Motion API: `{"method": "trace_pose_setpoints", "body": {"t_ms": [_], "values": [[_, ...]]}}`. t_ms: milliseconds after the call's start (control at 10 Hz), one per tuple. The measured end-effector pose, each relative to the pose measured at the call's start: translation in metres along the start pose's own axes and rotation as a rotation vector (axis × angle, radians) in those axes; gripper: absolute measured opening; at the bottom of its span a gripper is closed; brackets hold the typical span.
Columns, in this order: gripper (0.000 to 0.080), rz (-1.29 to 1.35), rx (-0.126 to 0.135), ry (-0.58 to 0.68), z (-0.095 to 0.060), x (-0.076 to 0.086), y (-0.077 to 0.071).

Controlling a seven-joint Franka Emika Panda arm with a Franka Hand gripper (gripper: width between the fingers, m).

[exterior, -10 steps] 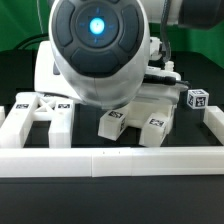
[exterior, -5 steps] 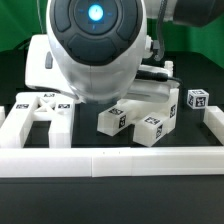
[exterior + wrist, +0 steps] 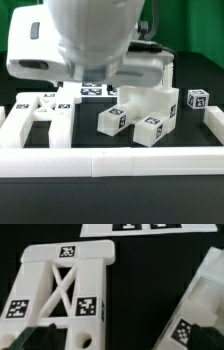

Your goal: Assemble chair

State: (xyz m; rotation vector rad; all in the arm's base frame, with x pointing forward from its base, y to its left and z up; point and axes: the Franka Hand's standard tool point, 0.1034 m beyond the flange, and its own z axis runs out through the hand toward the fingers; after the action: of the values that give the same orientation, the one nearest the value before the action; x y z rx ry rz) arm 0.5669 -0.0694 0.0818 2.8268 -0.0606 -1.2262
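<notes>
The chair parts are white blocks with black-and-white tags. A ladder-like frame with a cross brace (image 3: 40, 110) lies at the exterior view's left and fills the wrist view (image 3: 62, 286). One blocky piece with two legs lies in the middle, and it shows in the wrist view (image 3: 200, 297). A small cube (image 3: 197, 99) stands at the right. My arm's body (image 3: 90, 45) hides the gripper in the exterior view. In the wrist view my gripper (image 3: 120, 346) hangs over the frame's near end. Two dark fingers show at the edge, and it is open.
A long low white border rail (image 3: 110, 160) runs along the front, with side rails at left (image 3: 10, 125) and right (image 3: 214, 125). The marker board (image 3: 150, 228) lies beyond the frame's far end. The table is black.
The arm has risen and shifted toward the exterior view's left. Its round head with the blue light has left the picture. The middle chair part has turned a little; the frame has not moved.
</notes>
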Motion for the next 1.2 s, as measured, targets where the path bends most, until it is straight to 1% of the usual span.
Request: {"method": "trace_pose_setpoints", "body": {"t_ms": [100, 200, 300, 400, 500, 600, 700, 800, 900, 1000, 1100, 1200], "values": [[0.0649, -0.003, -0.005, 0.118, -0.008, 0.01, 0.0], [0.0649, -0.004, -0.003, 0.199, -0.01, 0.01, 0.0], [0.0649, -0.015, 0.002, 0.238, -0.008, 0.008, 0.002], [0.0649, -0.067, 0.0, 0.353, -0.012, 0.016, 0.01], [0.0649, -0.101, 0.027, 0.431, -0.006, 0.011, 0.021], [0.0649, -0.096, 0.041, 0.453, 0.001, 0.011, 0.03], [0.0649, -0.111, 0.033, 0.572, -0.003, 0.024, 0.034], [0.0649, -0.09, 0.014, 0.697, -0.002, 0.027, 0.034], [0.0649, -0.084, 0.005, 0.793, 0.001, 0.024, 0.037], [0.0649, -0.072, 0.001, 0.822, 0.003, 0.024, 0.04], [0.0649, -0.069, -0.01, 0.857, 0.001, 0.027, 0.043], [0.0649, -0.067, 0.005, 0.831, 0.01, 0.028, 0.046]]}}
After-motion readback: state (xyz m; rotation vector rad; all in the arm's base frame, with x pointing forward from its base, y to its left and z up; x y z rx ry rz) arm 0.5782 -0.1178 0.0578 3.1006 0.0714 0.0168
